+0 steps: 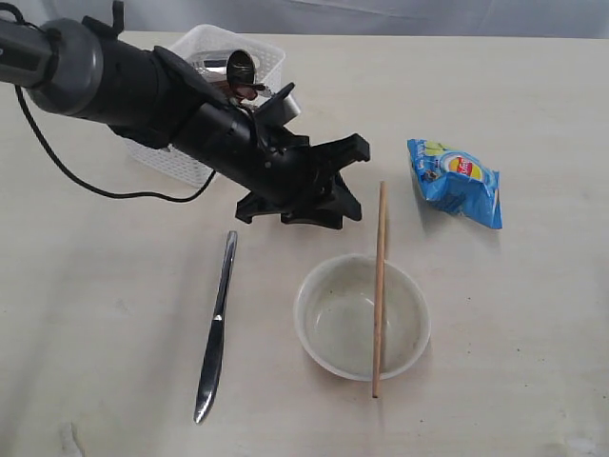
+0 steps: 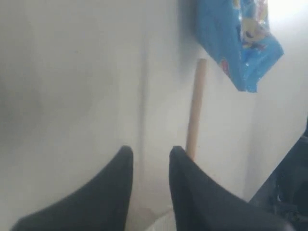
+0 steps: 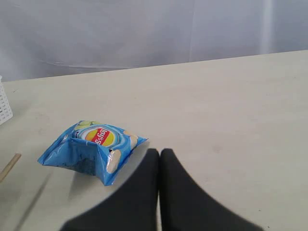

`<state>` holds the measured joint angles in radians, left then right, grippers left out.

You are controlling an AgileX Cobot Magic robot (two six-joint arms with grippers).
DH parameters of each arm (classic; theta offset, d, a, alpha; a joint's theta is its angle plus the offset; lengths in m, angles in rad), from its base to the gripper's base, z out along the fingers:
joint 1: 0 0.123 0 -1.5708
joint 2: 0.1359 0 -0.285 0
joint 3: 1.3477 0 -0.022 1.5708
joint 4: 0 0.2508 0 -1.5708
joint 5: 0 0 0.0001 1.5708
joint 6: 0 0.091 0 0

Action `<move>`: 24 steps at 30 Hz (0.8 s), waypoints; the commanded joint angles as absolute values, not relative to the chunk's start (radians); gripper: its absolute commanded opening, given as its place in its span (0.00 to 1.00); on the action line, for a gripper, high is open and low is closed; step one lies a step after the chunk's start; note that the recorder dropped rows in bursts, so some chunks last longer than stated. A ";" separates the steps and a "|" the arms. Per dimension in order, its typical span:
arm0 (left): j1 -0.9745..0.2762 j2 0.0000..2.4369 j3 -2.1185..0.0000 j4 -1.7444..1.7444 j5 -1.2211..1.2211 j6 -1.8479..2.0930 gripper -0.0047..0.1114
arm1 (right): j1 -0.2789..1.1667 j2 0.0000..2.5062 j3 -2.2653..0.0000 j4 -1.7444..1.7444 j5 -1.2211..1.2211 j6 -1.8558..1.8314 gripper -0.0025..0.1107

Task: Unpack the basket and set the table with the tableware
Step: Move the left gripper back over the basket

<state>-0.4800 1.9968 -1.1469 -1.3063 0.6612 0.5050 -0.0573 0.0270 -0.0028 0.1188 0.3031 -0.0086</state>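
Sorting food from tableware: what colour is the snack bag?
Snack bag: bright blue, red-yellow logo; right wrist view best.

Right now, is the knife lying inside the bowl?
No, the knife lies flat on the table, apart from the bowl, to its left in the exterior view.

bright even light, soft shadows; left wrist view blurred, table (image 2: 72, 72) overexposed.

Chopstick (image 1: 381, 276) lying across bowl (image 1: 328, 328); knife (image 1: 217, 324) left of bowl; basket (image 1: 269, 55) behind.
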 commanded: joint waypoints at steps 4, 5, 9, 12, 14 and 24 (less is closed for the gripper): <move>-0.396 1.848 -1.153 -1.226 0.771 0.514 0.22 | -0.054 0.024 0.000 0.116 0.297 -0.014 0.03; -0.374 1.819 -1.153 -1.205 0.782 0.505 0.18 | -0.054 0.024 0.000 0.116 0.297 -0.014 0.03; -0.311 1.736 -1.153 -1.188 0.825 0.498 0.04 | -0.054 0.024 0.000 0.116 0.297 -0.014 0.03; -0.269 1.672 -1.153 -1.184 0.840 0.545 0.04 | -0.054 0.024 0.000 0.116 0.297 -0.014 0.03; -0.251 1.636 -1.153 -1.152 0.842 0.627 0.04 | -0.054 0.024 0.000 0.116 0.297 -0.014 0.03; -0.242 1.588 -1.153 -0.691 0.753 0.985 0.04 | -0.054 0.024 0.000 0.116 0.297 -0.014 0.03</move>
